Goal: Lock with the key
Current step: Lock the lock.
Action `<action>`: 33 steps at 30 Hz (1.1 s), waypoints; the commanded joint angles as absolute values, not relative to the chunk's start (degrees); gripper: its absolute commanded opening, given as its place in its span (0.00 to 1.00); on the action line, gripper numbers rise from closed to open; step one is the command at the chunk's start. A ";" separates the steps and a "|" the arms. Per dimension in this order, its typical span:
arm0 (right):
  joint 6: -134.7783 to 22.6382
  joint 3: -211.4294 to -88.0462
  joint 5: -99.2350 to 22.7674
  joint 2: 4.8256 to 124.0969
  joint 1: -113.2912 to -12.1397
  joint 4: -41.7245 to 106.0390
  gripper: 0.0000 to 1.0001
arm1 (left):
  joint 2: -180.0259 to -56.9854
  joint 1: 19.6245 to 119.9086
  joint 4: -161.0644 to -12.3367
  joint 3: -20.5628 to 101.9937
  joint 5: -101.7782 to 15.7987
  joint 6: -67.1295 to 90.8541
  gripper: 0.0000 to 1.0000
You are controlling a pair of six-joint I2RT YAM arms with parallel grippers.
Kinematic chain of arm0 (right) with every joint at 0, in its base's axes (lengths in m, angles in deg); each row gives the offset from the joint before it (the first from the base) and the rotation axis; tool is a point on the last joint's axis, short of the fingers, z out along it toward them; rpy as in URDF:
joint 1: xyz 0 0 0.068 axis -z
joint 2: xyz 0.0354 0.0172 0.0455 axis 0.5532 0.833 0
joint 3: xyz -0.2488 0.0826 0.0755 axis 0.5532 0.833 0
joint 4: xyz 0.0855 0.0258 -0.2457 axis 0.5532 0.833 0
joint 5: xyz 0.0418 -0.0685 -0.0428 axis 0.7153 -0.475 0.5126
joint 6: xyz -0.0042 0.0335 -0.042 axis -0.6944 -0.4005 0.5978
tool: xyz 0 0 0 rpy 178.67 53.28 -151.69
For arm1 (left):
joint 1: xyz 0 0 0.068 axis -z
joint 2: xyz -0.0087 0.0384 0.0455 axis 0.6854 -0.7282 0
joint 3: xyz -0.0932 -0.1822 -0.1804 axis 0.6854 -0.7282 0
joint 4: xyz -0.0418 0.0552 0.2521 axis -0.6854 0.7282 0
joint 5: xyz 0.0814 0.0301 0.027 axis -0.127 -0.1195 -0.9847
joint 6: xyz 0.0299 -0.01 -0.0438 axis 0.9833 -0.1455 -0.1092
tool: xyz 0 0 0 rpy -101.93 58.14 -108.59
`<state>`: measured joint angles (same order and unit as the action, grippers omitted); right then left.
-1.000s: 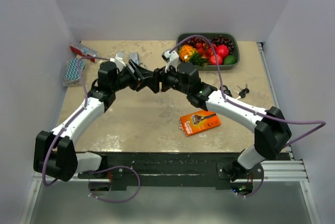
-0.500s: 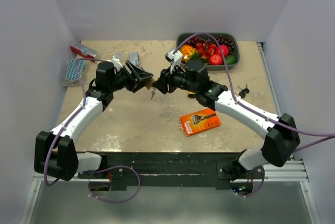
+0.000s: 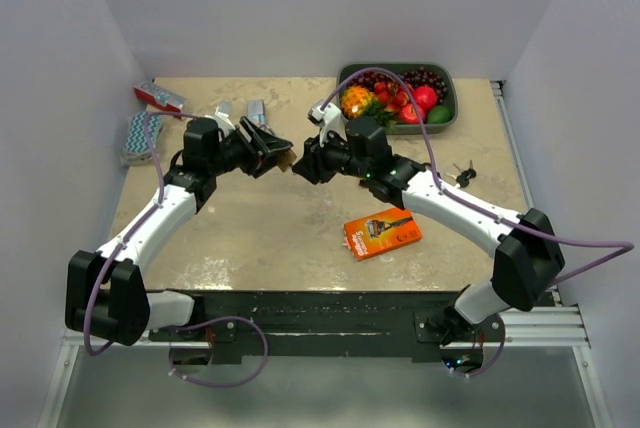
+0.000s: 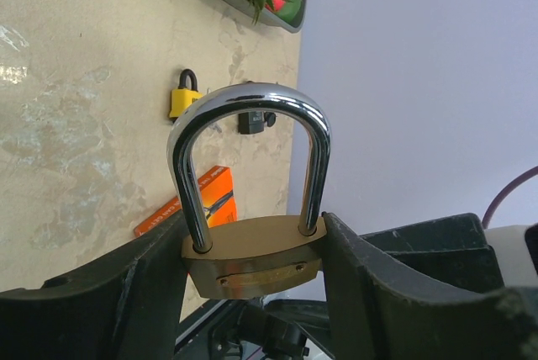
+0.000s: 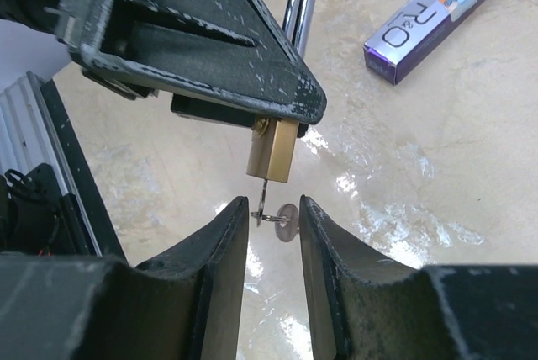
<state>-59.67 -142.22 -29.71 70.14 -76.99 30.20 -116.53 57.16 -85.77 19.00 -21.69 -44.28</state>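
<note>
A dark tray point(image 3: 447, 116) of fruit is sitting at the upper right of the top view; an orange box point(image 3: 382, 233) is lying right of centre, its print too small to read; a bunch of spare keys point(image 3: 462, 174) is resting at the right. A red packet point(image 3: 160, 96) and a teal patterned pack point(image 3: 140, 136) are lying at the upper left. In the left wrist view a yellow padlock point(image 4: 185, 99) is lying on the table point(image 3: 290, 238) in mid-frame. A purple box point(image 5: 437, 11) is showing at the upper right of the right wrist view, with lettering that looks like "R2O".

The left gripper point(image 3: 268, 149) is clamping the brass padlock point(image 4: 252, 259) by its body, above the table at centre; the shackle is standing seated in the body. The key point(image 5: 273, 213) is hanging from the padlock's underside.

The left arm is reaching up from the lower left, wrist turned rightward; the right arm is stretching in from the lower right; the two are meeting nose to nose. The right gripper point(image 5: 274, 209) is narrowing its jaws about the key, not visibly pinching it.
</note>
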 commanded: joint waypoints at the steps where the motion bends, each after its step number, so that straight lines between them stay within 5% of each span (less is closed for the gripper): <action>1: -58.84 -143.98 -27.95 71.53 -77.18 29.19 0.34 | -114.91 56.98 -91.19 20.75 -20.31 -44.50 0.00; 5: -59.10 -144.07 -27.77 72.15 -77.53 28.93 0.26 | -115.08 56.98 -91.54 20.84 -20.23 -44.58 0.00; 9: -59.28 -144.07 -28.03 71.89 -77.53 28.40 0.00 | -114.99 56.98 -91.10 20.84 -20.40 -44.41 0.00; 27: -64.28 -134.49 -33.83 64.15 -76.92 29.27 0.00 | -122.20 47.49 -89.27 29.10 -24.62 -39.05 0.00; 33: -69.73 -133.87 -39.54 69.33 -71.83 31.39 0.00 | -123.16 49.68 -78.99 29.98 -27.15 -24.13 0.00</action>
<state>-65.20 -133.98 -34.28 66.19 -75.24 30.41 -122.87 47.91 -82.60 26.19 -25.86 -34.88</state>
